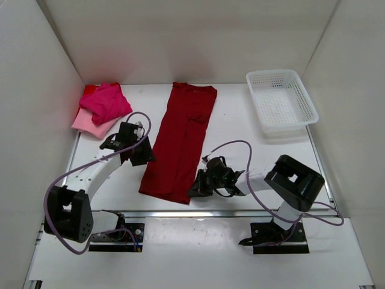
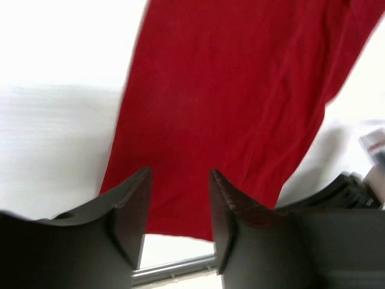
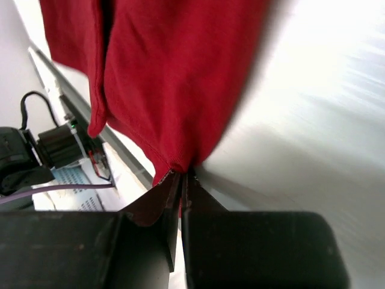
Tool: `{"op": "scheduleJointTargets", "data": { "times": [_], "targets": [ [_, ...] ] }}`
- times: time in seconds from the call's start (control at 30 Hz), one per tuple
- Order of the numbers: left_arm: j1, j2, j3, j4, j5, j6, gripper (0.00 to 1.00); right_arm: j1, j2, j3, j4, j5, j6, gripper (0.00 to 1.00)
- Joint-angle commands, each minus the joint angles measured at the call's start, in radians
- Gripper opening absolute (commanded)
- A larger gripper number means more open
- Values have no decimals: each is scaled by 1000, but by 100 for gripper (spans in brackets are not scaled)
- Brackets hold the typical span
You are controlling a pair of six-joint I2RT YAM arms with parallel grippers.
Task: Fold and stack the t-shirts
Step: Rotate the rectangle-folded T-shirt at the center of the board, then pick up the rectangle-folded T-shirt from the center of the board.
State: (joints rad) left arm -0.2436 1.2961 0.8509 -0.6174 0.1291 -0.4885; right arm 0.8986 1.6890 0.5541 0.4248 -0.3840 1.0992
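The pale pink shirt (image 1: 85, 123) lies mostly under the hot pink shirt (image 1: 107, 101), so only its edge shows. The red shirt (image 2: 228, 102) looks blurry in the left wrist view and runs off the top edge. Its near corner shows just beside the tightly pinched right gripper (image 3: 181, 179).

All lying left of the basket (image 1: 281, 102).
The crimson shirt (image 1: 180, 141), a long flat folded strip, is nearest it; the hot pink shirt (image 1: 106, 101) sits bunched on the pale pink shirt (image 1: 87, 123), farther off.
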Motion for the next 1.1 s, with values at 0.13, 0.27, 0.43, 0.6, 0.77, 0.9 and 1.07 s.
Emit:
{"op": "scheduleJointTargets", "data": {
  "times": [0.13,0.27,0.43,0.6,0.77,0.9,1.07],
  "targets": [
    [-94,-66,-115,34,69,-53,63,-182,-230,-128,-194,7,-154,0],
    [-151,-73,-191,34,102,-76,61,-260,-313,-163,-302,-21,-249,3],
    [-152,-132,-312,77,193,-122,60,-306,-396,-171,-382,-85,-303,35],
    [-197,-133,-385,148,271,-177,61,-265,-423,-221,-344,-107,-210,37],
    [-158,-138,-398,124,221,-134,57,-271,-414,-241,-317,-113,-179,36],
    [-171,-112,-400,157,228,-143,56,-257,-387,-241,-297,-136,-154,33],
    [-166,-106,-392,157,211,-159,54,-234,-371,-234,-291,-122,-144,32]
  ]
}}
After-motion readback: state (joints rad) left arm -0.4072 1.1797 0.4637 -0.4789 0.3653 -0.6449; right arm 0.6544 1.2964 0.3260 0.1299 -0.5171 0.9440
